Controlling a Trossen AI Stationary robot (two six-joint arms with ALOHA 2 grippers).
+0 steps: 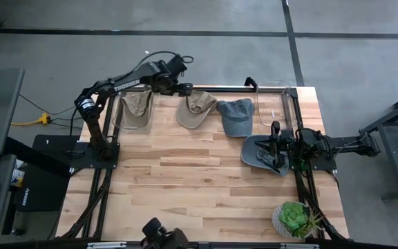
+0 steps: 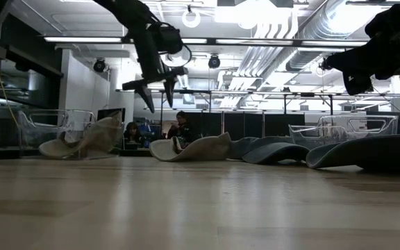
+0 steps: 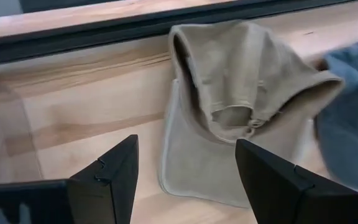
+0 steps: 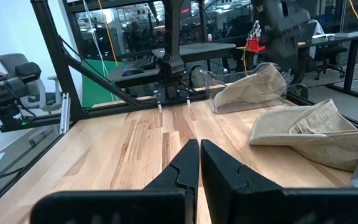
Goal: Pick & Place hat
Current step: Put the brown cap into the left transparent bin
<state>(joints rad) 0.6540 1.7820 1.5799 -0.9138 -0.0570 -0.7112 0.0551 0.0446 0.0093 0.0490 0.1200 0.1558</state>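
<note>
Several hats lie along the far side of the table. A tan hat lies flat on the wood, its opening facing my left wrist camera. My left gripper hovers open above its far-left side, clear of it. A second tan hat rests in a clear bin. A blue-grey cap lies to the right of the first tan hat. My right gripper is shut and raised over a dark grey hat.
A clear bin stands at the far right corner. A potted green plant sits at the near right corner. Dark frame rails run along the far edge and both sides. Bare wood fills the middle and near part.
</note>
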